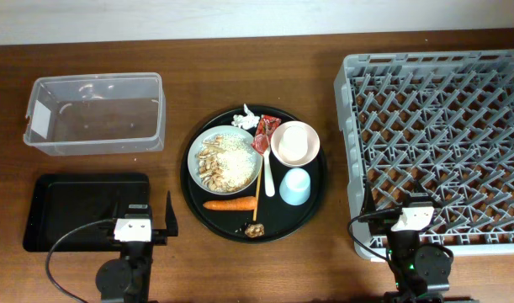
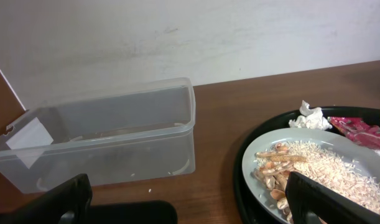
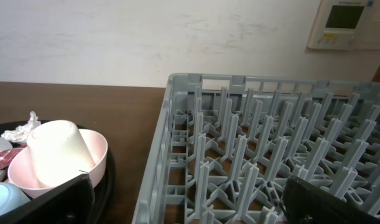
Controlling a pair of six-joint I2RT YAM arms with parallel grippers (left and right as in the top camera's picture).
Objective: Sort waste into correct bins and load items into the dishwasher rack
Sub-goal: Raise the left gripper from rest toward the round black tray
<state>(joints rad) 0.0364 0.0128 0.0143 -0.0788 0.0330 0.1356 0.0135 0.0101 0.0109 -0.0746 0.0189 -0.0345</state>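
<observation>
On the round black tray point(image 1: 317, 195) a pale plate point(image 1: 198, 150) holds white rice point(image 1: 236, 164) and mushroom bits point(image 1: 209, 162). Beside it lie the carrot point(image 1: 230, 204), chopsticks point(image 1: 257, 200), white spoon point(image 1: 269, 175), red wrapper point(image 1: 265, 135) and white paper point(image 1: 246, 119). The pink bowl point(image 1: 282, 156) holds the small white cup point(image 1: 295, 141), and the blue cup point(image 1: 294, 186) stands next to it. The clear tub point(image 1: 97, 114) and black rectangular tray point(image 1: 80, 210) sit at left, the grey rack point(image 1: 442, 139) at right. My left gripper point(image 2: 190, 205) and right gripper point(image 3: 190, 205) are open and empty.
A loose brown bit point(image 1: 255, 228) lies at the round tray's front edge. The left gripper point(image 1: 143, 212) hovers between the black rectangular tray and the round tray. The right gripper point(image 1: 410, 202) is over the rack's near-left corner. A wall bounds the far side.
</observation>
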